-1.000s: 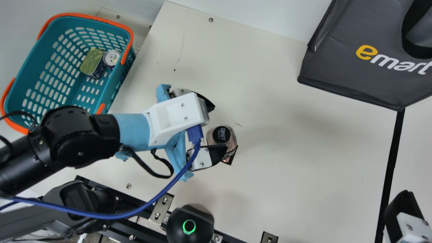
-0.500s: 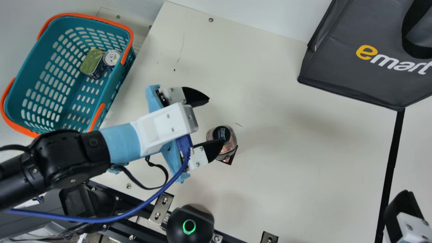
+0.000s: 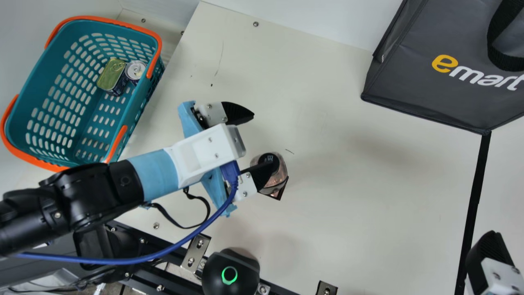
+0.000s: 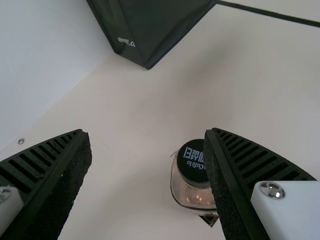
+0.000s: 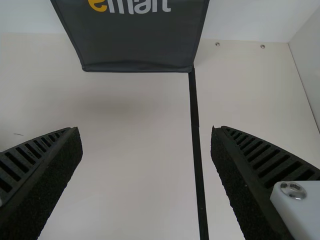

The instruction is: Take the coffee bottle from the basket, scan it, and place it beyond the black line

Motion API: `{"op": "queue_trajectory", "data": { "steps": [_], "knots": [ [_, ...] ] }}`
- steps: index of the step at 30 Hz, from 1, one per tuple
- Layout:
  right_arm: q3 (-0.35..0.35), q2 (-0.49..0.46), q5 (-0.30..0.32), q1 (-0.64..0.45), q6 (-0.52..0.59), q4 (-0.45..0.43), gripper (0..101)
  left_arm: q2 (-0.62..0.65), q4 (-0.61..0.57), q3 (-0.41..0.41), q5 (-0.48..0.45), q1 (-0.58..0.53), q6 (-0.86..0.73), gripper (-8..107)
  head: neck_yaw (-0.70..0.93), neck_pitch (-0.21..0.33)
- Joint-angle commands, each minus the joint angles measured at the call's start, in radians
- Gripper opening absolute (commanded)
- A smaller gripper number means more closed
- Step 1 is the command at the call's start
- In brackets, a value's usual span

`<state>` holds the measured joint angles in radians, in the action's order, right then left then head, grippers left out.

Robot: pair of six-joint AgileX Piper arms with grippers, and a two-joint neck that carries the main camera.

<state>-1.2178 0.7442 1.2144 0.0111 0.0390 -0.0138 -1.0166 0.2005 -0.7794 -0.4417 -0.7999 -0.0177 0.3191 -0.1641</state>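
"Where is the coffee bottle?"
"On the table, right of the basket and closer to the robot than it is."

"Which way does it point?"
"It appears upright: its long axis runs vertically, dark cap up, base on the table."

"And the fingers?"
"The left gripper, also to the right of the basket, is spread wide, gripping nothing. One finger overlaps the bottle from above; I cannot tell whether they touch. The right gripper, far to the basket's right, is spread too, with nothing between its fingers. Near it is the black line, well to the basket's right."

"How should the grasp be done?"
"I judge the step to be lining up on the bottle. It sits too near one finger. Ease that finger clear above the cap, shift the gripper sideways towards the robot's side of the basket, then lower with one finger either side. Close gently on the body, below the cap. A careless descent could press the cap or tip the bottle."
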Motion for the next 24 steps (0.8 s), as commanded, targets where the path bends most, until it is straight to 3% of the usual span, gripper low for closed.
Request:
{"op": "queue_trajectory", "data": {
  "steps": [1, 13, 24],
  "knots": [
    [0.000, 0.000, 0.000, 0.000, 0.000, 0.000, 91, -0.008, 0.042, -0.011, -0.014, -0.009, 0.077, 90, 0.002, 0.026],
    [0.000, 0.000, 0.000, 0.000, 0.000, 0.000, 91, -0.060, 0.169, -0.093, -0.159, -0.115, 0.424, 90, 0.002, 0.026],
    [0.000, 0.000, -0.001, 0.000, 0.000, 0.000, 91, -0.078, 0.317, -0.113, -0.237, -0.228, 0.663, 90, 0.002, 0.026]
  ]
}}
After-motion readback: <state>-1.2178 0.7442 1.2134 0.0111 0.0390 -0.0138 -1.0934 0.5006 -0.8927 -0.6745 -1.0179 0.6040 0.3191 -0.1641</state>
